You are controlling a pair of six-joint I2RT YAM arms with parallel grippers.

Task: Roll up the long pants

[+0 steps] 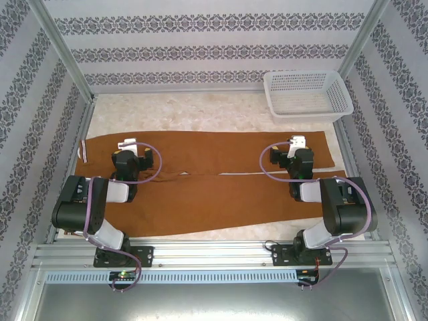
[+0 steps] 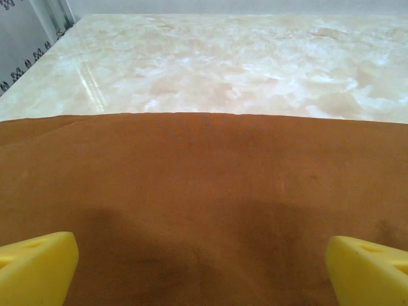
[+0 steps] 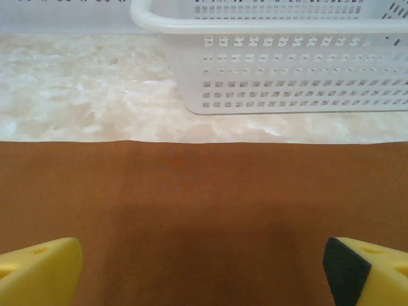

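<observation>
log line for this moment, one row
long pants: flat, unrolled | left gripper: open, over pants | right gripper: open, over pants | basket: far right

Left arm (image 1: 85,204) bent at elbow, forearm reached forward, left gripper (image 1: 128,144) pointed away from base, jaws stood wide apart, right arm (image 1: 344,204) mirrored this pose, right gripper (image 1: 297,142) jaws also spread wide, both empty

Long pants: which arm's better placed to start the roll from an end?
Right, marginally. The right gripper and left gripper both hang open over the far leg, but the right sits nearer its end of the long pants, by the basket.
</observation>
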